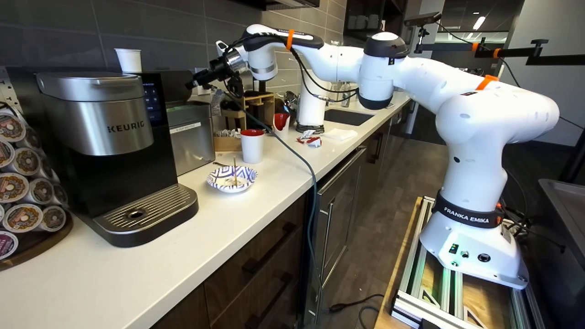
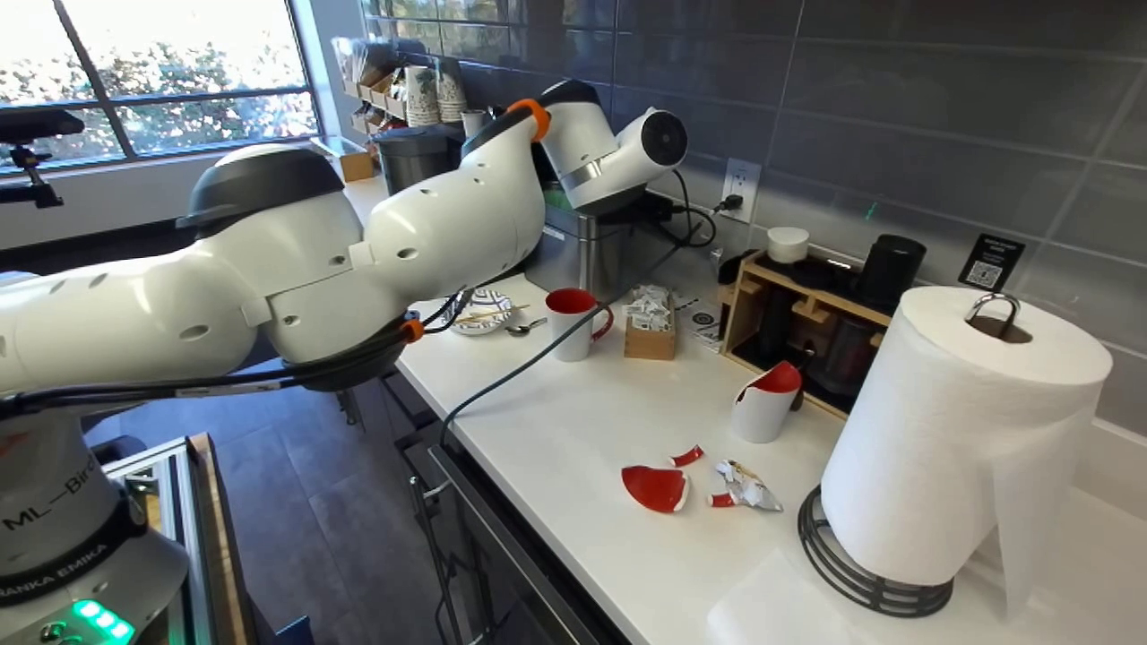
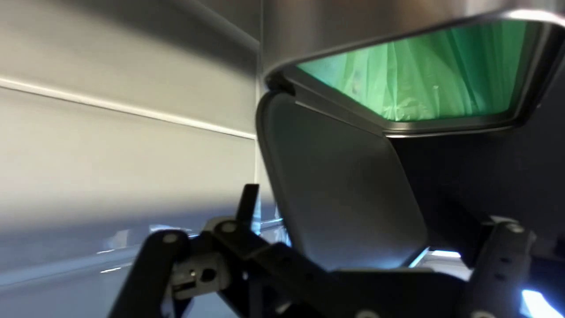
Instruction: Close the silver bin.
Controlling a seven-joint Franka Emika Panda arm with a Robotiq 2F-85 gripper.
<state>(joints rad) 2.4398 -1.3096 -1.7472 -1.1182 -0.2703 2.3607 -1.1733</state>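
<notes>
Brushed-metal, the silver bin is seated beside the coffee machine; toward that machine from the hand, whose fingers are held apart, its raised lid is found close by.

Arm stretched out, wrist bent, gripper tilted downward (fingers spread well apart).
</notes>
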